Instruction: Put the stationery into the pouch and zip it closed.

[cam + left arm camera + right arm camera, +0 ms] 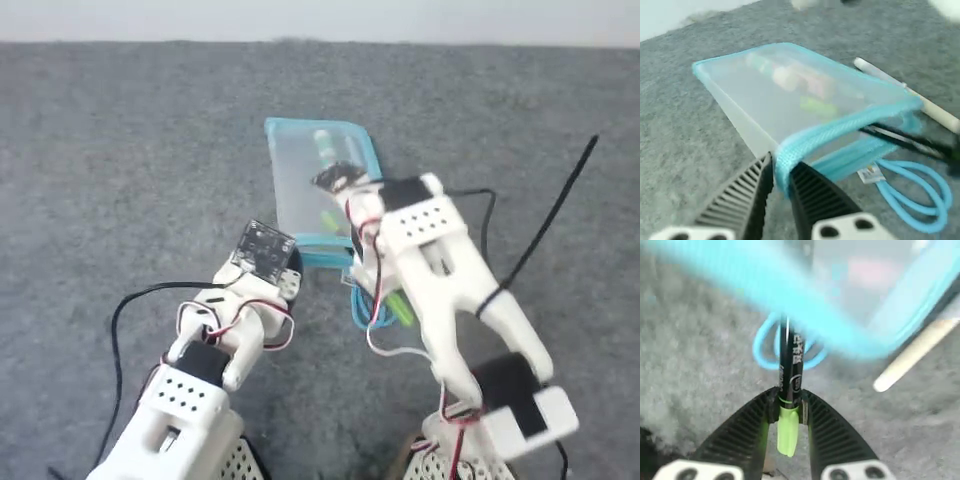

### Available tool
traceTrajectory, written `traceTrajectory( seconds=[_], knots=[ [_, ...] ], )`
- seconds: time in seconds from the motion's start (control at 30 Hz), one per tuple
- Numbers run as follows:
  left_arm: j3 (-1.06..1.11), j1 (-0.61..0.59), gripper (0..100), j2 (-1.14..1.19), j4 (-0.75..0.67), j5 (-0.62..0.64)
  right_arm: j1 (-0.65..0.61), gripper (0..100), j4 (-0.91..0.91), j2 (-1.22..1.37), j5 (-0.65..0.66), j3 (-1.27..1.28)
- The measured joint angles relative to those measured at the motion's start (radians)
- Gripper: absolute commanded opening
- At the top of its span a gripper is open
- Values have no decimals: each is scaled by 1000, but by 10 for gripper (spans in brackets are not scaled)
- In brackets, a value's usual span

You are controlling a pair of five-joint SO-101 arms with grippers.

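Where the pouch blurs, pen tip hidden, stationery inside perhaps markers

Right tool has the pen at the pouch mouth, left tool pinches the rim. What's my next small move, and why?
Probably ease the right tool forward, sliding the black pen in. The pen points at the open mouth of the pouch, and the left tool grips its teal rim, which should steady it.

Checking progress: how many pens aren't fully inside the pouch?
2: a black, green-capped pen in the right gripper, tip at the pouch mouth; a white pen on the table beside it. Others may be hidden.
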Motion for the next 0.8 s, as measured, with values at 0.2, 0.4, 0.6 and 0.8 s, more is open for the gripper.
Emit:
traceTrajectory(
  seconds=[0.2,0.4,0.6,0.8],
  knots=[
    [0,74,12,0,14,-41,8,6,129,158,-69,-273],
    [-2,72,12,0,14,-44,-18,55,215,321,-127,-499],
    [-2,32,12,0,14,-44,-43,229,215,350,-150,-554],
    [-2,12,12,0,14,-44,-92,214,215,333,-152,-559]
  ],
)
